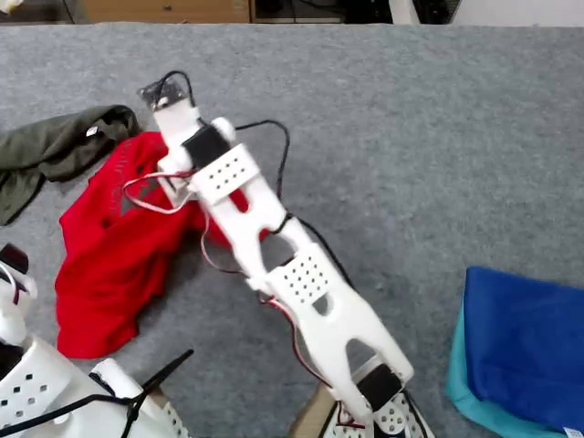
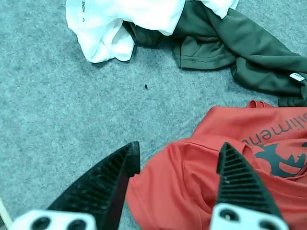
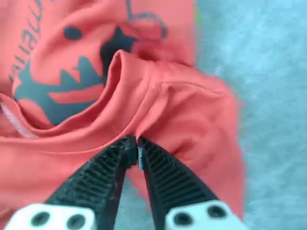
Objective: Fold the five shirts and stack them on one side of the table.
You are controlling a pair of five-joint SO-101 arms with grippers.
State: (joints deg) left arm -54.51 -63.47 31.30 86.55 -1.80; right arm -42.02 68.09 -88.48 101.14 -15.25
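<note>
Left gripper (image 2: 180, 153): nearest you, it hangs wide open and empty above the near edge of the red shirt (image 1: 109, 265). One finger is over bare table (image 1: 411, 137) and the other over red cloth.

Folded pile: a blue shirt (image 1: 529, 338) lies flat on a teal shirt (image 1: 474, 397), well apart from the red shirt, off to its right at the table's edge. They look already folded.

Red shirt: it lies crumpled and unfolded on the table, its dark print facing up, with a raised ridge of cloth running beside the print.

Right gripper (image 3: 136, 141): reached across over the far part of the red shirt, it is pinched closed on that ridge of red cloth.

Green shirt (image 1: 64, 141): bunched up just beyond the red shirt, touching its far edge.

White shirt (image 2: 129, 19): a loose heap beyond the red shirt, lying partly on the green one.

Step in hand: you seem to be on the third shirt, taking hold of the red one to spread it flat before folding.

Next move: you will likely need to lower the left gripper onto the near edge and close it there. Then draw both grips apart gently, so the cloth opens without dragging the green shirt along.
</note>
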